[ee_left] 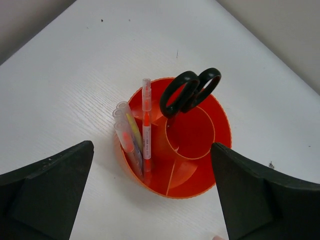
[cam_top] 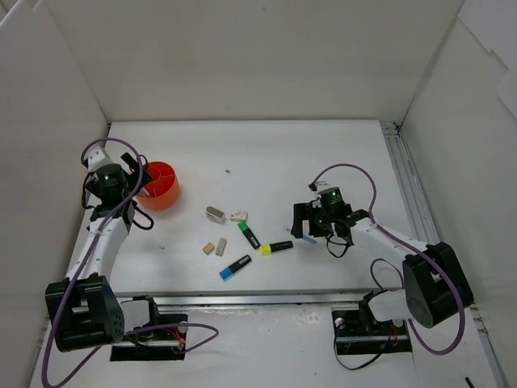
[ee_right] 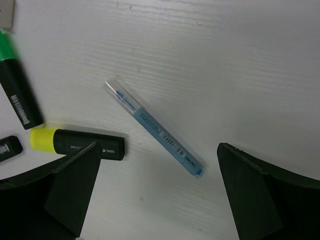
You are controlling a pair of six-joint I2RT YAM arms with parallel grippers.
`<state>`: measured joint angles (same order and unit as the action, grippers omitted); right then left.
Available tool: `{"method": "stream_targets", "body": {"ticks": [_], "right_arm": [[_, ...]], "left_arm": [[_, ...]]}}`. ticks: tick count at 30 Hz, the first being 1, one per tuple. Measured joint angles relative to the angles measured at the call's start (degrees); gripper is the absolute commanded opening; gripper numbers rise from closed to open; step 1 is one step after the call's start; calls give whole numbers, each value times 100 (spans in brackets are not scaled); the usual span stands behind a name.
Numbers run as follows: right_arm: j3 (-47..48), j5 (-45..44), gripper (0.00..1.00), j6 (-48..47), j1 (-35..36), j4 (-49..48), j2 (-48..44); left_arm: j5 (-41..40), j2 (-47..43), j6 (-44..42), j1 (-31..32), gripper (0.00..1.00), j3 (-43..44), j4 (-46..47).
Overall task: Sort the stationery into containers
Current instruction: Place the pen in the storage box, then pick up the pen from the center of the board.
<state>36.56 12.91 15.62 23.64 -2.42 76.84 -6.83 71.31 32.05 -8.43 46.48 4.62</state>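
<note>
Left tool gapes above the orange-red holder; only its wrist view reveals scissors and perhaps three pens inside. Right tool gapes over a blue pen.

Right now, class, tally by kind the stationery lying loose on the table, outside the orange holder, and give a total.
Highlighters: 3
Beige erasers: 2
Grey-white pieces: 2
Blue pen: 1
Total: 8

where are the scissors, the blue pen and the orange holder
scissors (ee_left: 191, 97), left wrist view, where the black handle loops overlap
blue pen (ee_right: 154, 128), right wrist view, middle of barrel
orange holder (ee_left: 200, 186), left wrist view, near rim
</note>
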Motion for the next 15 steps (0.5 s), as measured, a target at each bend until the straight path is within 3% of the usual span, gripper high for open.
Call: {"method": "stream_targets", "body": {"ticks": [4, 15], "right_arm": [[4, -160, 96, 184, 0, 96, 256], [398, -927, 80, 407, 378, 61, 931]], "left_arm": [[127, -439, 26, 4, 99, 0, -133], [225, -1622, -129, 199, 100, 2, -785]]}}
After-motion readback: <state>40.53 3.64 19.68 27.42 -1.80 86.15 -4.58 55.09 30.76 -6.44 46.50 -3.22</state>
